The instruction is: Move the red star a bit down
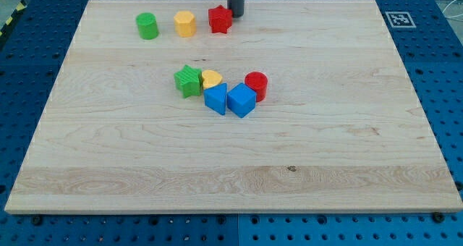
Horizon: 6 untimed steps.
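My tip (236, 14) touches the red star (220, 19) — star at its left. No fingers here — just a rod on the table (325, 145).

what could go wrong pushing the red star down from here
My tip sits at the red star's upper right, not squarely above it, so a downward push may send the star leftward into the yellow block close beside it, or spin it. Pushed too far, it could run into the cluster below, near the yellow heart and red cylinder.
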Tool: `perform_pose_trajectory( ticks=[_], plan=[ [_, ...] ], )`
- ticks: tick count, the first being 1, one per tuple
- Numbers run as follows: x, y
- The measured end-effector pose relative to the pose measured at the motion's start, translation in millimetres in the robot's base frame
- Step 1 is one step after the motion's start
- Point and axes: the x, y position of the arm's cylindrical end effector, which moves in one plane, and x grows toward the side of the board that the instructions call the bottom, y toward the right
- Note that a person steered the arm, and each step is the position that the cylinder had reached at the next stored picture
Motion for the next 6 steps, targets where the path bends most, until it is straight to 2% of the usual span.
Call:
perform_pose_trajectory(
  ticks=[1,3,6],
  plan=[
    [-18,-13],
    [-18,-68],
    [7,-62]
  ],
)
